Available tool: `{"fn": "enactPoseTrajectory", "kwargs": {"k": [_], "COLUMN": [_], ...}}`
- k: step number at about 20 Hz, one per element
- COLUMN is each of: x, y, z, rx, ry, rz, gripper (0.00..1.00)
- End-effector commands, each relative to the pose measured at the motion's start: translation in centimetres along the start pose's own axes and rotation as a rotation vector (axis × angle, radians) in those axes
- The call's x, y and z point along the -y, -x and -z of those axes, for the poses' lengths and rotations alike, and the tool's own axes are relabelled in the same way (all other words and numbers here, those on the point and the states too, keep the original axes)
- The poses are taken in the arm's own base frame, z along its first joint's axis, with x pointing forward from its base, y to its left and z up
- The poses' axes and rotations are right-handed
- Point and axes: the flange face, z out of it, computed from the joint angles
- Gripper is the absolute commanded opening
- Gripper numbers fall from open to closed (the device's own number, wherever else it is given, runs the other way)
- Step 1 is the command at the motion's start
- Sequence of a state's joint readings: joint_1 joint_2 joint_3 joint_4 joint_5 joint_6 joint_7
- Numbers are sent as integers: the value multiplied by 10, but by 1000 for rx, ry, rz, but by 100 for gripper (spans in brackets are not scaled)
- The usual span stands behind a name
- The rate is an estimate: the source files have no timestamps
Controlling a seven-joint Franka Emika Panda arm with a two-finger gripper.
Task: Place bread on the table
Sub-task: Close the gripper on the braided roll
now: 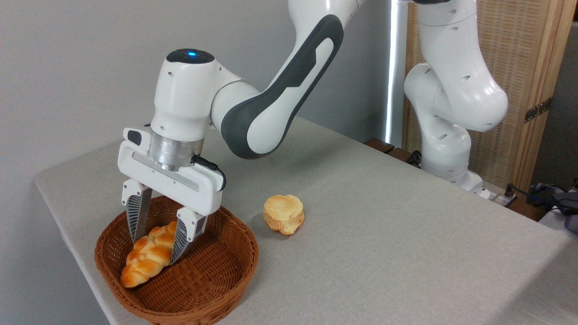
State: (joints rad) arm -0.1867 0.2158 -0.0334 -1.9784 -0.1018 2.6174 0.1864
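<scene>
The basket (198, 289) sits at the table's (384, 243) near-left corner with the bread (146, 259) lying in it. The gripper (156, 250) reaches down into it, fingers (137, 216) straddling the loaf's upper end; whether they clamp it I cannot tell. A bun (283, 214) rests on the cloth nearby

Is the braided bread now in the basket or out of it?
In. The braided bread lies inside the wicker basket, with the gripper fingers on both sides of it.

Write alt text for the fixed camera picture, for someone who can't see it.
A white robot arm's two-finger gripper straddles a braided golden loaf lying in a brown wicker basket on a light grey table. A round pale bun sits on the table beside the basket.
</scene>
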Motion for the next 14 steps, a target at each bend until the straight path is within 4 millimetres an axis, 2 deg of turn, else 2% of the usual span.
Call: {"fn": "enactPoseTrajectory", "kwargs": {"k": [1,7,9,14], "x": [-1,0,0,2], "y": [-3,-3,-3,-4], "z": [1,2,2,7], "rx": [-17,-19,-19,-25], "ry": [-8,-8,-9,-11], "rz": [-11,-8,-9,-5], "gripper": [54,55,60,59]}}
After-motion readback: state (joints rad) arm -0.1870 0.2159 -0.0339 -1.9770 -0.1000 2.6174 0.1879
